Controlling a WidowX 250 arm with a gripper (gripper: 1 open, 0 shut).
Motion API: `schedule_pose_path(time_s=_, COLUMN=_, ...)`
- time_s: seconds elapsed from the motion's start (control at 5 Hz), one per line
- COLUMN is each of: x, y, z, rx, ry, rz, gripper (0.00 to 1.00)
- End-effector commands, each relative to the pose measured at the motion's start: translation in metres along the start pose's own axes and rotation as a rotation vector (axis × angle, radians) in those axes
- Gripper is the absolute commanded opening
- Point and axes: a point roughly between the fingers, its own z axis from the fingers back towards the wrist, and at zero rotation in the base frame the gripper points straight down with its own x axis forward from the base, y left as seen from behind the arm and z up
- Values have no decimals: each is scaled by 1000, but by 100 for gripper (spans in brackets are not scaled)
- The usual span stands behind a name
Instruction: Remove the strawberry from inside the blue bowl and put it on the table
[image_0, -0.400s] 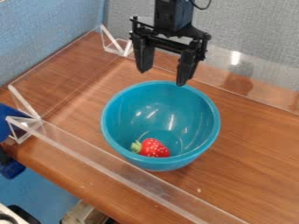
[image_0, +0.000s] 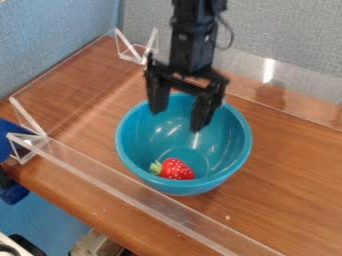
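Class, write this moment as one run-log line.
gripper: open, over bowl | strawberry: in bowl, untouched | step: grasp not yet made

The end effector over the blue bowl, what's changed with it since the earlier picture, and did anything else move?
The end effector has come down and nearer the camera, its open fingers now reaching past the rim into the blue bowl. It has taken hold of nothing. The strawberry lies where it was in the bowl's bottom, and the bowl has not shifted on the table.

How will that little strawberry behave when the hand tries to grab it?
The strawberry looks like a small smooth toy, so probably light and stiff. Its rounded shape may let it roll or slide along the glossy blue bowl if nudged.
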Motion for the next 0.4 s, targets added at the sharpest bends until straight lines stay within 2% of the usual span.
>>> schedule_pose_path(time_s=0.0, x=-11, y=-6, z=7, rx=10, ry=-90, rz=-98, gripper=100)
schedule_pose_path(time_s=0.2, x=-15, y=-4, z=-2, rx=4, ry=-96, rz=-145, gripper=100)
